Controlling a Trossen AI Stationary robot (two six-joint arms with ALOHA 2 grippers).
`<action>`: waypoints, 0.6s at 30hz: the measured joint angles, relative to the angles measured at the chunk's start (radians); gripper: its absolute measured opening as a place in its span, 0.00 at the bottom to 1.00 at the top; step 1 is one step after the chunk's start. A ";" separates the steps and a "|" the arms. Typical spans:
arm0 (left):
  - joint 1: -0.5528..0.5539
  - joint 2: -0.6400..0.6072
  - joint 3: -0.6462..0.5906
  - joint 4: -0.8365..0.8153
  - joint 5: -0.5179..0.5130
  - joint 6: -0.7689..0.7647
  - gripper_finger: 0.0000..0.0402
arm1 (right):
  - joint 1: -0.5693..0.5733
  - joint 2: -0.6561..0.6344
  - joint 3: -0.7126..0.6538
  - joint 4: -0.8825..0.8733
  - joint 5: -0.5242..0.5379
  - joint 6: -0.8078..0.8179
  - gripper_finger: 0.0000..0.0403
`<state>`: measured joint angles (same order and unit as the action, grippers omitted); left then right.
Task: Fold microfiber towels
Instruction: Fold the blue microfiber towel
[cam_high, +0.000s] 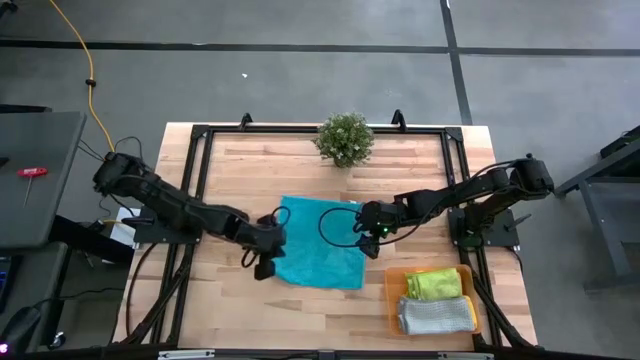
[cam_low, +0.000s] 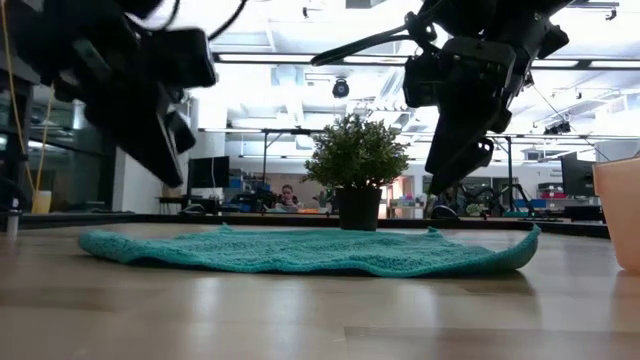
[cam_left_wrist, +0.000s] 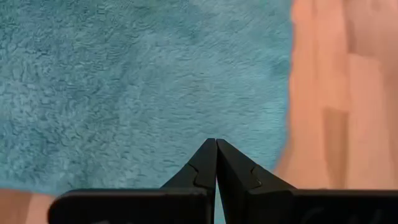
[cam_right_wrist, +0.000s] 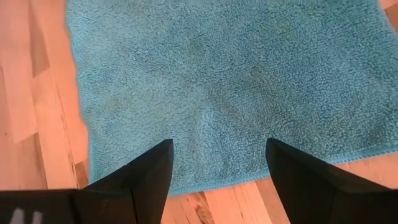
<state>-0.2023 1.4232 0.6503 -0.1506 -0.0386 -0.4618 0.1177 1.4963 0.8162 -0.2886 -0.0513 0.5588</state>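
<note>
A teal microfiber towel (cam_high: 320, 245) lies spread flat on the wooden table, also seen in the low view (cam_low: 300, 250). My left gripper (cam_left_wrist: 216, 146) is shut and hangs above the towel's near left corner (cam_high: 268, 258), clear of the cloth in the low view (cam_low: 170, 170). My right gripper (cam_right_wrist: 219, 146) is open above the towel's right edge (cam_high: 368, 232), nothing between its fingers. A lime green towel (cam_high: 435, 284) and a light grey towel (cam_high: 437, 315) lie folded in the orange tray (cam_high: 392, 300).
A small potted plant (cam_high: 345, 138) stands at the table's far edge behind the teal towel. The orange tray sits at the near right corner and shows at the right of the low view (cam_low: 620, 215). Bare wood lies along the near edge, left of the tray.
</note>
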 joint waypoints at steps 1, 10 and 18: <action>0.010 0.015 0.001 0.000 0.008 0.019 0.00 | 0.000 0.000 0.000 0.000 0.004 -0.001 0.61; -0.009 0.190 0.003 0.073 0.104 -0.001 0.00 | 0.000 0.000 0.000 0.000 0.017 0.009 0.61; -0.117 0.224 0.002 0.170 0.114 -0.169 0.00 | 0.000 0.000 0.000 0.002 0.017 0.001 0.61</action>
<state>-0.3190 1.6468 0.6525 0.0191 0.0752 -0.6308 0.1177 1.4963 0.8162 -0.2867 -0.0338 0.5598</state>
